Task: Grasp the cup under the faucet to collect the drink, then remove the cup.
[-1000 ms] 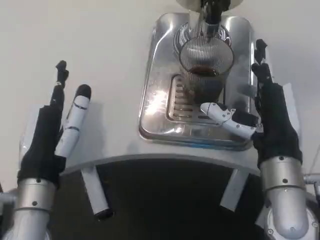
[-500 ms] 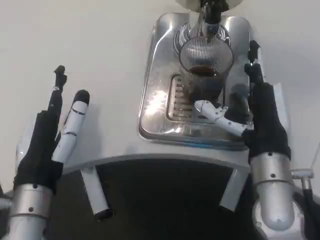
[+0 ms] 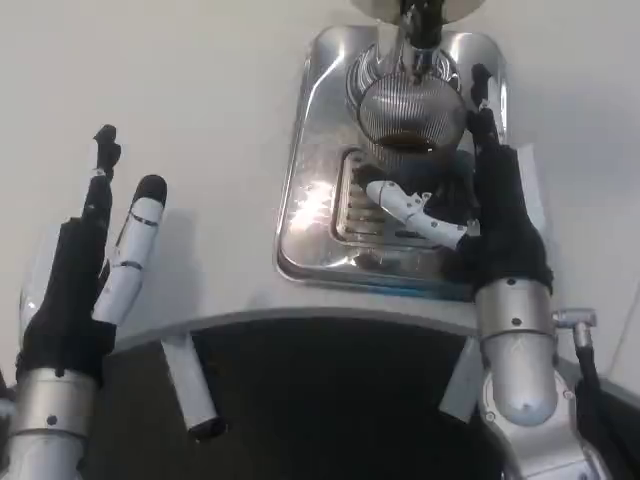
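The faucet (image 3: 418, 35) hung directly over the cup (image 3: 410, 140), which stood on the steel drip tray (image 3: 310, 200), dark drink inside. My right hand (image 3: 480, 215) was spread, holding nothing: thumb (image 3: 410, 210) crossed in front of the cup's base, fingers (image 3: 480, 110) rose just beside its right wall. My left hand (image 3: 95, 260) hung spread above the white table (image 3: 180, 80), well apart.
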